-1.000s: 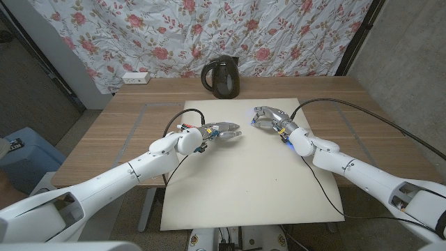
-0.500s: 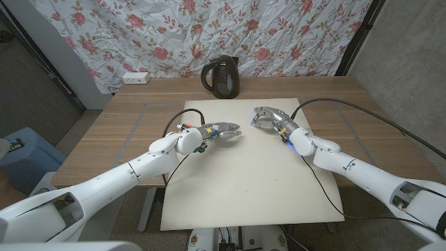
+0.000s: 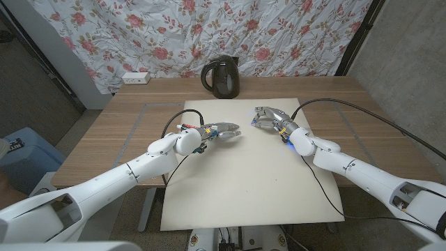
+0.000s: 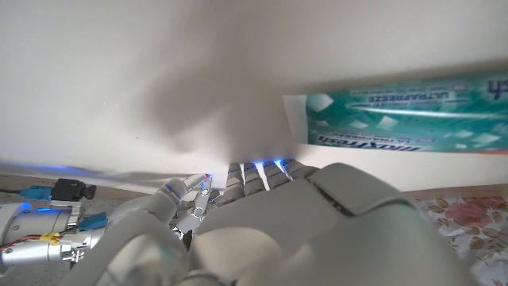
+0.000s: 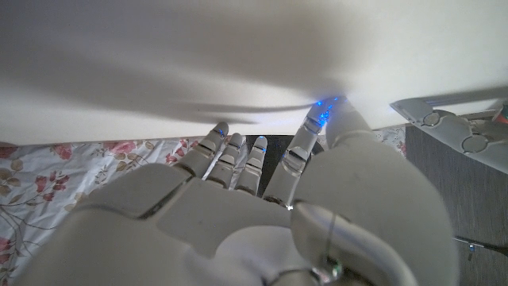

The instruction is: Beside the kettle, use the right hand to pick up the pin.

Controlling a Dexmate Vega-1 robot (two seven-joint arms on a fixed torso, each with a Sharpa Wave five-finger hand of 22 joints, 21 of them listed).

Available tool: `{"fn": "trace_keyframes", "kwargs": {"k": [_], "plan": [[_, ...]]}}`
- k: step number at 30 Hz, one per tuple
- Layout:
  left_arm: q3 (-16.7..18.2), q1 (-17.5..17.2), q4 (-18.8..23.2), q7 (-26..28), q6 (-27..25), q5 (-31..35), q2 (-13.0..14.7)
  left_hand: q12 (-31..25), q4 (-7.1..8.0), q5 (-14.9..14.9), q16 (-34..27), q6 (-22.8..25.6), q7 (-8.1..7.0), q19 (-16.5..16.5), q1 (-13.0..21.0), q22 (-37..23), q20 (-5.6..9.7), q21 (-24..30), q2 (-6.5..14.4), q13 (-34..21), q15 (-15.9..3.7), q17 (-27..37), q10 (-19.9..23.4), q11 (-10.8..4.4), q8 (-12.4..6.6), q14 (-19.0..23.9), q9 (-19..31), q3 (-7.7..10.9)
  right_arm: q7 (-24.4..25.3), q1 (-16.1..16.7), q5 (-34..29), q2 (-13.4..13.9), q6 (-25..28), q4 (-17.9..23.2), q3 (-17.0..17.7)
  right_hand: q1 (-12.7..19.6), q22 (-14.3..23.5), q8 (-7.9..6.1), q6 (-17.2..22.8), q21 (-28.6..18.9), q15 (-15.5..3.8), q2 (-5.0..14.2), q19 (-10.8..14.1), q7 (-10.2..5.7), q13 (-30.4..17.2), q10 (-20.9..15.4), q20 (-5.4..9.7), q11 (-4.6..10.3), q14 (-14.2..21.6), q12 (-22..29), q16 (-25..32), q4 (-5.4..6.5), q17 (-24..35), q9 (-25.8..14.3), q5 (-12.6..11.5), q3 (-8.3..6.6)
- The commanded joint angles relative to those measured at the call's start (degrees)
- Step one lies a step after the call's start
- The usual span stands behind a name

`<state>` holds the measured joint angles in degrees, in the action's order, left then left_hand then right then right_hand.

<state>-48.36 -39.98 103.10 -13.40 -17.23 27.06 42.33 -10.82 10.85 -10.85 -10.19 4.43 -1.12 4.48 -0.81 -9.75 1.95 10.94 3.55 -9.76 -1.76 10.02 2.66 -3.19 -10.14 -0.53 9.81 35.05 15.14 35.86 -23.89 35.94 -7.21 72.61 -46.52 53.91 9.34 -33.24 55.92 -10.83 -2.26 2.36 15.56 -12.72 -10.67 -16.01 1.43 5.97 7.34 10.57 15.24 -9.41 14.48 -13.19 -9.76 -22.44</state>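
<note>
One green toothpaste box (image 4: 405, 111) (left wrist view)

Left arm: reaches in from the bottom corner, left hand (image 3: 221, 130) with fingers extended forward. Right arm: likewise extended, right hand (image 3: 268, 116) with fingers curved downward.

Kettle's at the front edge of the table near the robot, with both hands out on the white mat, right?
Not quite. The head view shows the kettle at the table's far edge, by the floral curtain. The left hand and right hand are indeed over the white mat.
</note>
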Motion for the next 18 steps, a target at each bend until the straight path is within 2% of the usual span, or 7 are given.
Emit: {"fn": "trace_keyframes", "kwargs": {"k": [1, 4, 18], "plan": [[0.4, -0.3, 0.2, 0.5, -0.2, -0.4, 0.5, -0.3, -0.07, -0.5, -0.4, 0.5, -0.08, -0.4, 0.5, -0.1, 5.0, 0.4, 7.4, -0.2, -1.61, 0.1, 0.6, -0.06, -0.43, 0.5, 0.2, 0.33, -0.8, 0.6, 0.9, 0.3, 0.2, 1.5, 0.5, 0.0, 0.2, 0.53, -1.1, -0.2, 0.26, 0.42, 0.5, -0.11, 0.0, 0.7, -0.09, -0.21, -0.5, -0.2, -0.1, 0.21, 0.2, 0.0, -0.3, 0.15], [0.4, -0.4, 0.4, 0.6, -0.3, -0.4, 0.6, -0.4, -0.09, -0.5, -0.3, 0.5, -0.09, -0.5, 0.6, -0.1, 5.02, 0.4, 7.4, -0.3, -1.57, 0.1, 0.6, -0.09, -0.41, 0.5, 0.2, 0.4, -0.8, 0.9, 1.2, 0.4, 0.4, 2.1, 0.8, -0.1, 0.2, 0.96, -2.1, -0.4, 0.43, 0.28, 1.1, -0.11, 0.0, 0.9, -0.91, -0.3, -0.8, -0.1, -0.1, 0.2, 0.3, 0.1, -0.3, 0.27], [0.5, -0.6, 0.9, 0.5, -0.7, -0.4, 1.0, -0.4, -0.12, -0.5, -0.3, 0.4, -0.11, -0.8, 0.6, -0.1, 4.94, 0.5, 7.3, -0.3, -1.43, 0.0, 0.9, -0.07, -0.35, 0.6, 0.2, 0.66, -2.1, 1.0, 1.7, 0.9, -1.0, 2.6, 1.1, -0.6, 0.2, 2.16, -5.2, -0.2, 1.56, -0.84, 1.5, -0.04, -0.1, 2.7, -2.13, -1.22, -1.8, -0.2, -0.4, 0.17, 0.6, 0.1, -0.3, 1.0]]}}
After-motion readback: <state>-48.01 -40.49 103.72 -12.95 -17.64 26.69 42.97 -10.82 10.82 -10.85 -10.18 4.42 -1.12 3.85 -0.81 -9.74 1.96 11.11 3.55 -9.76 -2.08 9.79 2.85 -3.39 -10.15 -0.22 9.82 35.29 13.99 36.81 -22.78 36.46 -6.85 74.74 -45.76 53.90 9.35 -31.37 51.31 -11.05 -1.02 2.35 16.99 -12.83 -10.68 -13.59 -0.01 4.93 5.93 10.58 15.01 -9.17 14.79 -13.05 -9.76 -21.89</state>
